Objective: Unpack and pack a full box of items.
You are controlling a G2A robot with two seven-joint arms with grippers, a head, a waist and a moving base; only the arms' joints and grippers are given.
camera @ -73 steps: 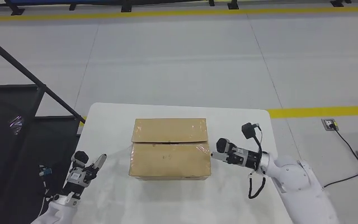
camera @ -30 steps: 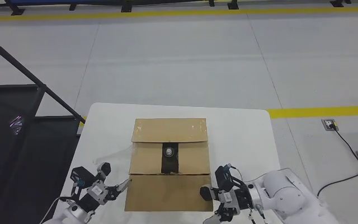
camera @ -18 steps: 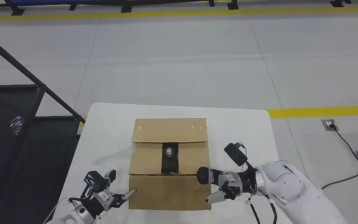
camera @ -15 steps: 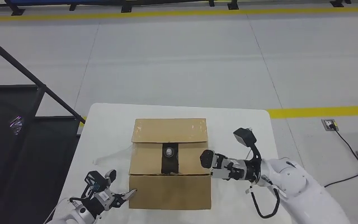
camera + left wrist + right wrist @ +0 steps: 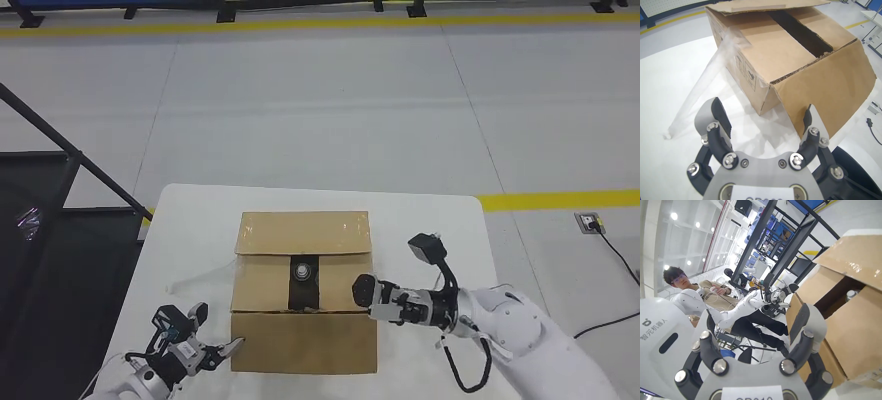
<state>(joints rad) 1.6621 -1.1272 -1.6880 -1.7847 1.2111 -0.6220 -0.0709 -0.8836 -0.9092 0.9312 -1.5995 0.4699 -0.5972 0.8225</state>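
Peeking through the gap in the cardboard box (image 5: 303, 343), a bottle cap (image 5: 301, 269) shows; my left gripper (image 5: 762, 111) and right gripper (image 5: 362, 290) stand spread, the right having edged closer.

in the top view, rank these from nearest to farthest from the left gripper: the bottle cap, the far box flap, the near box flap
1. near flap: on the robot's side, right beside the left gripper.
2. bottle cap: in the dark slot behind that flap, midway back.
3. far flap: beyond the cap, on the side away from the robot.
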